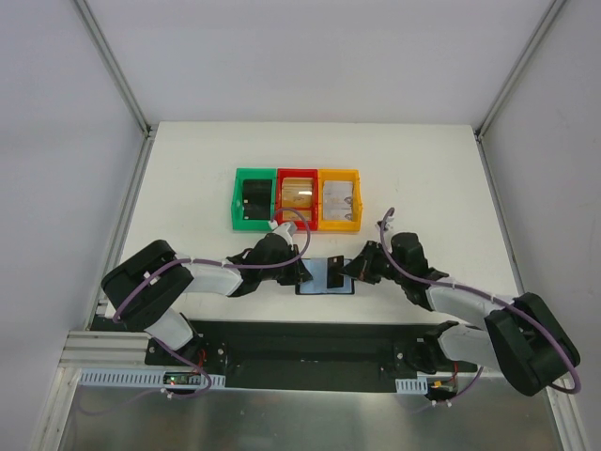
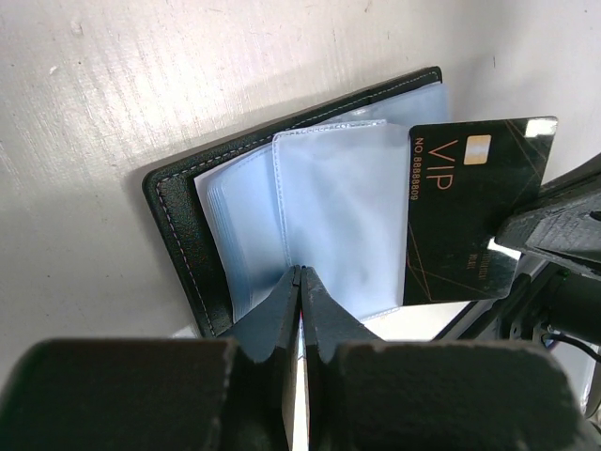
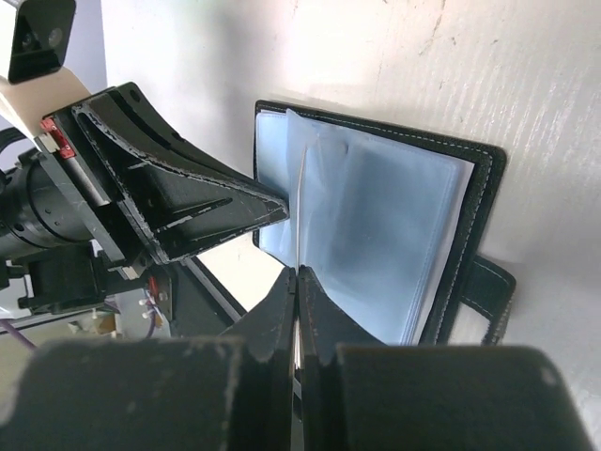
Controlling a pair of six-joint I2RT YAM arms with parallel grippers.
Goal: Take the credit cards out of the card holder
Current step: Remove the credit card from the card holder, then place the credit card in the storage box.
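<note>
Left wrist view: extraction step, left hand [image 2: 300,280] pinched shut on sleeve [image 2: 338,216] of open card holder [image 2: 174,211] on tabletop [image 2: 141,75], right hand [image 3: 297,280] clamped on black credit card [image 2: 470,207]; next, lift card clear.

Card holder [image 2: 188,235] lies open on white table [image 2: 113,85], black stitched edge around stack of bluish clear sleeves [image 2: 338,216]. Left gripper [image 2: 300,278] at bottom centre, jaws pressed together, tips touching near edge of top sleeve. Black card [image 2: 470,211] with gold "VIP" lettering and small chip stands upright over holder's right part. Right gripper [image 2: 549,225] clamps card's right edge.
</note>
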